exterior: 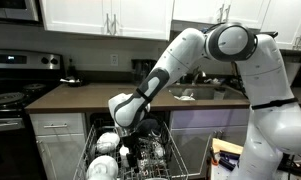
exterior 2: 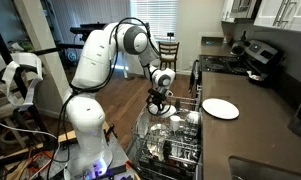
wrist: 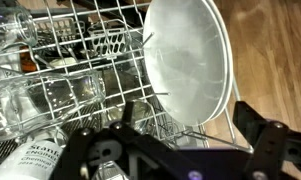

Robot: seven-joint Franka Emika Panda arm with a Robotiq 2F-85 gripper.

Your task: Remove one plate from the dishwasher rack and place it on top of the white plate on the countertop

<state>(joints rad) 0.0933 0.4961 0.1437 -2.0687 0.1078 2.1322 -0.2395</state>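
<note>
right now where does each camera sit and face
An exterior view: faces the countertop head-on; arm and gripper over the dishwasher rack.
An exterior view: near the robot's base, looking along the countertop past the white plate; whole arm shows.
Wrist view: looks into the rack at an upright plate; open fingers below.
All share the rack.

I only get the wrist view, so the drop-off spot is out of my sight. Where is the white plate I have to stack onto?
Observer: The white plate lies flat on the countertop, just past the dishwasher rack.
Operator: Anything on it?
Observer: No, it looks bare in that exterior view.
Operator: What is beyond it?
Observer: A stove at the counter's far end. Meanwhile, the gripper hangs low over the rack, jaws open.
</note>
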